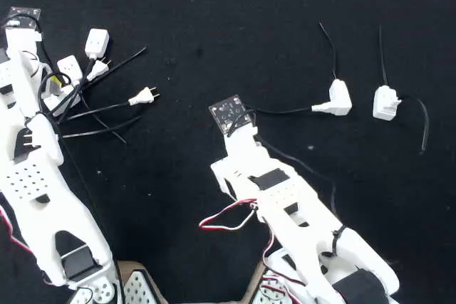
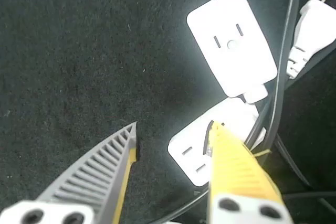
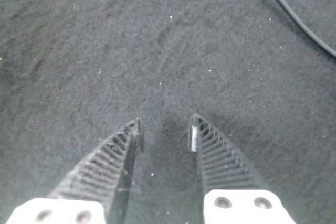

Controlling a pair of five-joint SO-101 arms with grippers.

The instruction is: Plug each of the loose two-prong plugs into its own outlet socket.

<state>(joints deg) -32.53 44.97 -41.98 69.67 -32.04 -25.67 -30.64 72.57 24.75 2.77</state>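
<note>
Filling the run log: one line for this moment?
left gripper open at outlet socket | right gripper open above table | two-prong plug unplugged

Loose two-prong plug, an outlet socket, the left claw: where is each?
loose plug (image 1: 144,95), high view, on its white body.
outlet socket (image 2: 231,43), left wrist view, on its face among the slots.
left claw (image 2: 173,130), left wrist view, midway between its fingertips.

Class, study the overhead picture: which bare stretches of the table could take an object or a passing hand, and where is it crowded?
Bare: the wide far stretch between the loose plug and the white adapter; also the patch between left arm and right arm. Crowded: the sockets and tangled cords by the left arm.
</note>
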